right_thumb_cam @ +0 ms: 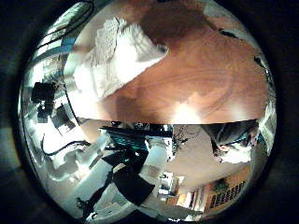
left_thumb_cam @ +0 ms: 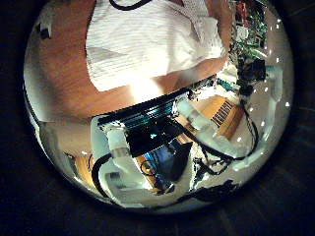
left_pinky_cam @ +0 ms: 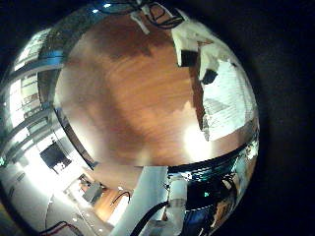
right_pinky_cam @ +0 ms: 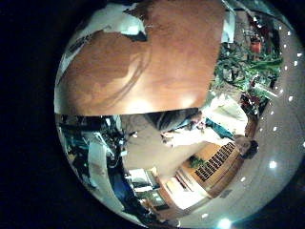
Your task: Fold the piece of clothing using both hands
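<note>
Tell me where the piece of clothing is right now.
The white garment lies spread on the wooden table, seen best in the left thumb side palm view; neither hand visibly touches it.

Garment cut off; some fingers seen.

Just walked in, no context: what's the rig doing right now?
Both hands hang over a wooden table with a light striped garment lying on it. It looks like a shirt, mostly spread flat, with one edge rumpled in the right thumb side view. Neither palm is close to the cloth, and nothing appears gripped. In the left little finger side view the left hand's fingers show above the table, near the garment's edge. No fold is visible yet.
</note>
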`<state>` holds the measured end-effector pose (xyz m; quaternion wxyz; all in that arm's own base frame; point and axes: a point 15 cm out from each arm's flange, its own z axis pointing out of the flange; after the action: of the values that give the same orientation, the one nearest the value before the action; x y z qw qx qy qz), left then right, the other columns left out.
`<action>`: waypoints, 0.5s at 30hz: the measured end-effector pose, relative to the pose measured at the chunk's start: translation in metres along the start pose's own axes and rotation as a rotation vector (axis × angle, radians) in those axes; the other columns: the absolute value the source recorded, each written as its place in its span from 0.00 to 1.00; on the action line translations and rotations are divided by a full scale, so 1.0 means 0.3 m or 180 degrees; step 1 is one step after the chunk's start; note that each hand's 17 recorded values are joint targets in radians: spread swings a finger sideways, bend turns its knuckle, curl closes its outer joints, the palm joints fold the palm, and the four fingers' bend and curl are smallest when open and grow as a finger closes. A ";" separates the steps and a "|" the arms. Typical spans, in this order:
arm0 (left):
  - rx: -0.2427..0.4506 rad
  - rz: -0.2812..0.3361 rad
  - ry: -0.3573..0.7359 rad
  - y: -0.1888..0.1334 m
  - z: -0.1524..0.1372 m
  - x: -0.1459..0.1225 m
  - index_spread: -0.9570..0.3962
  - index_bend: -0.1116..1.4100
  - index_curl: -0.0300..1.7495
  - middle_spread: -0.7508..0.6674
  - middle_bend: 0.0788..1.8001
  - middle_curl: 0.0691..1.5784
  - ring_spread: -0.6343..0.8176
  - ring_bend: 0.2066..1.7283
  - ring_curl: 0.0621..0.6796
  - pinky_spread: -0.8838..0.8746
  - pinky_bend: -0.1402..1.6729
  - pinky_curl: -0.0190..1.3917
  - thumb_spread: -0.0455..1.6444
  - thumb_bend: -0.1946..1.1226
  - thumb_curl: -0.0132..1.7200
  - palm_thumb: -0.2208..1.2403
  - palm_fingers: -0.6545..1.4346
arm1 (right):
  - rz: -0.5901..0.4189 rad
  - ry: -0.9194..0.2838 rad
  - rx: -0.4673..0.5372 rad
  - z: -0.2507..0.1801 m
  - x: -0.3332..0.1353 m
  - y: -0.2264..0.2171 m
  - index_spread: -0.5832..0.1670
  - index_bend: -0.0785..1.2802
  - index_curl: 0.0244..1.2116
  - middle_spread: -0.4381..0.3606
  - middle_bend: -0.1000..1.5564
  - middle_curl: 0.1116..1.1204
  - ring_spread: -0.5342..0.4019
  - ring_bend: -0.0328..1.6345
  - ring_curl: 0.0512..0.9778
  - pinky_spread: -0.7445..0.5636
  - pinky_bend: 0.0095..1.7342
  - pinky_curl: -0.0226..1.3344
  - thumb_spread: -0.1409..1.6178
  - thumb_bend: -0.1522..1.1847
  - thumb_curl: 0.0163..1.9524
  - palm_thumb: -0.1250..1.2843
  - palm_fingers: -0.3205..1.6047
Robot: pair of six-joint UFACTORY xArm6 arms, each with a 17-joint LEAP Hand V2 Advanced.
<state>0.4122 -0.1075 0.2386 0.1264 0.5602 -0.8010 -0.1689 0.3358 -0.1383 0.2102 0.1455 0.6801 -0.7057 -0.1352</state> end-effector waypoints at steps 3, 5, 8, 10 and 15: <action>0.0144 0.0083 0.0017 0.002 0.009 0.053 0.74 0.18 0.30 0.76 0.06 0.23 0.65 0.36 0.36 0.71 0.29 0.40 0.65 0.10 0.14 0.11 0.31 | -0.0063 -0.0109 -0.0103 0.047 -0.056 -0.035 0.37 0.18 0.24 0.50 0.35 0.29 0.55 0.58 0.28 0.86 0.56 0.27 0.66 0.10 0.14 0.24 0.22; 0.0139 0.0113 0.0018 0.019 0.027 0.069 0.74 0.18 0.28 0.76 0.06 0.22 0.66 0.35 0.35 0.72 0.29 0.39 0.65 0.11 0.13 0.11 0.31 | -0.0125 -0.0112 -0.0177 0.075 -0.084 -0.054 0.39 0.18 0.24 0.50 0.34 0.29 0.55 0.59 0.28 0.86 0.56 0.26 0.66 0.10 0.14 0.25 0.22; 0.0090 0.0181 -0.0013 0.046 0.063 0.100 0.74 0.18 0.27 0.76 0.06 0.21 0.67 0.34 0.34 0.73 0.28 0.37 0.65 0.11 0.13 0.11 0.31 | -0.0197 -0.0079 -0.0151 0.084 -0.113 -0.083 0.39 0.18 0.24 0.50 0.34 0.28 0.53 0.59 0.28 0.86 0.55 0.25 0.66 0.11 0.15 0.28 0.24; 0.0070 0.0189 -0.0010 0.058 0.087 0.105 0.74 0.18 0.26 0.76 0.06 0.20 0.68 0.34 0.33 0.74 0.28 0.36 0.66 0.11 0.12 0.11 0.31 | -0.0226 -0.0052 -0.0155 0.095 -0.133 -0.098 0.40 0.18 0.24 0.48 0.35 0.28 0.49 0.61 0.28 0.85 0.54 0.24 0.67 0.12 0.15 0.33 0.28; 0.0106 0.0215 -0.0011 0.061 0.165 0.108 0.74 0.19 0.25 0.76 0.06 0.19 0.69 0.33 0.32 0.75 0.28 0.34 0.66 0.11 0.12 0.12 0.32 | -0.0280 0.0007 -0.0186 0.106 -0.152 -0.106 0.37 0.17 0.23 0.36 0.40 0.31 0.32 0.71 0.32 0.60 0.62 0.24 0.70 0.15 0.18 0.47 0.45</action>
<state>0.3662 -0.1258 0.2013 0.1212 0.5345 -0.8224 -0.1522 0.3543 -0.0942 0.1675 0.1601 0.7061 -0.6707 -0.1613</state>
